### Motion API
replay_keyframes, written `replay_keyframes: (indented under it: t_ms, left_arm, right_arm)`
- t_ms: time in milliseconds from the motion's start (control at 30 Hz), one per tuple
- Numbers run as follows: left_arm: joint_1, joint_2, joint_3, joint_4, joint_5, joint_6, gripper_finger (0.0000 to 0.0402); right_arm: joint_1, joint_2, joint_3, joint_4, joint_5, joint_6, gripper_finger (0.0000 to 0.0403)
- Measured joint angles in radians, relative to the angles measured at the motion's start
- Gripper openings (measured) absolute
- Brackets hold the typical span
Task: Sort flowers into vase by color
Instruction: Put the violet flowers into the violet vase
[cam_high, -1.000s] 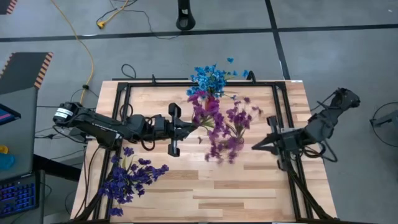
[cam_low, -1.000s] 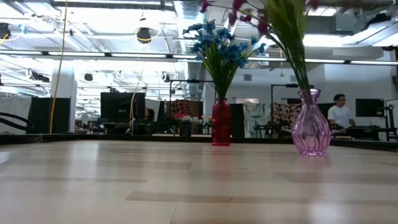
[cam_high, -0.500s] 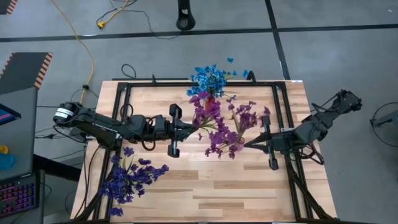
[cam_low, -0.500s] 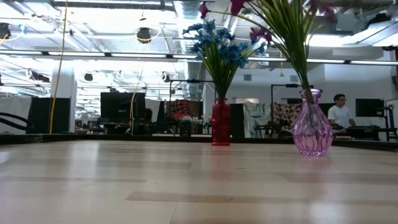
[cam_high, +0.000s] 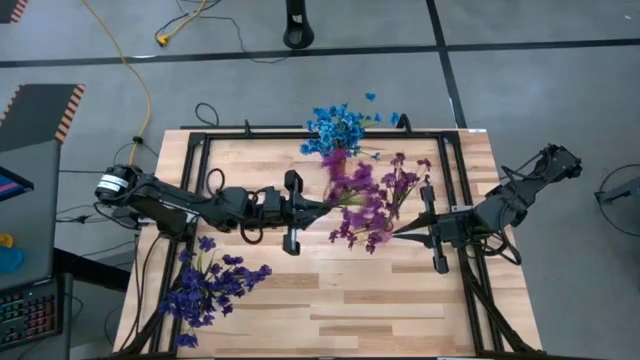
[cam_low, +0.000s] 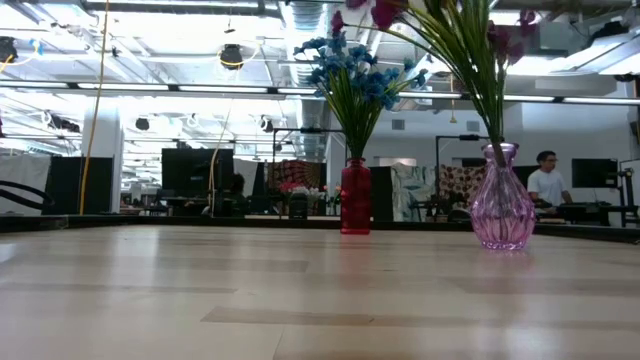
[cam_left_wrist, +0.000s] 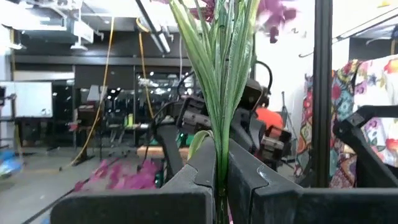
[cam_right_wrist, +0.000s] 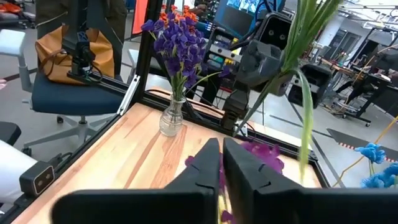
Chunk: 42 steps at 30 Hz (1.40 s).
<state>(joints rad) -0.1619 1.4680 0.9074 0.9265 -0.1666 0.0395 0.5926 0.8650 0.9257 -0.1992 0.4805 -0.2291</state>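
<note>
At table centre, the left gripper (cam_high: 318, 207) clamps the magenta flowers (cam_high: 372, 195) above the pink vase (cam_low: 501, 200), right gripper (cam_high: 400, 230) nearly closed at three o'clock; blue flowers (cam_high: 338, 125) and violet flowers (cam_high: 205, 285) appear sorted.

Flowers (cam_high: 365, 200) seemingly between left gripper (cam_high: 322, 207) and right gripper (cam_high: 397, 231).

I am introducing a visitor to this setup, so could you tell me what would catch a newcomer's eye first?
Probably the magenta flowers at the table's middle, their stems pinched in the shut left claw above the pink vase. Next come the blue flowers in the red vase at the far edge, and the violet flowers at the near left corner.
</note>
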Motion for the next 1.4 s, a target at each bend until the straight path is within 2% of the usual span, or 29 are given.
replay_keyframes:
  t_ms: [400, 533, 767, 1200, 1400]
  left_arm:
    - [0.005, 0.201, 0.127, 0.008, 0.003, -0.041, 0.0]
    - [0.006, 0.25, 0.177, 0.016, -0.003, -0.04, 0.0]
    - [0.006, 0.3, 0.252, 0.004, 0.002, -0.012, 0.0]
    - [0.005, 0.297, 0.263, 0.071, 0.058, -0.041, 0.0]
    - [0.005, 0.297, 0.263, 0.075, 0.066, -0.048, 0.0]
  right_arm:
    - [0.0, 0.008, 0.0, -0.009, -0.002, 0.012, 0.0177]
    - [0.001, 0.008, 0.0, -0.01, -0.004, 0.067, 0.0201]
    - [-0.008, 0.008, 0.0, -0.034, -0.004, 0.128, 0.0206]
    - [-0.013, 0.008, 0.0, -0.03, -0.004, 0.128, 0.0203]
    - [-0.055, 0.031, 0.001, 0.052, -0.003, 0.112, 0.0203]
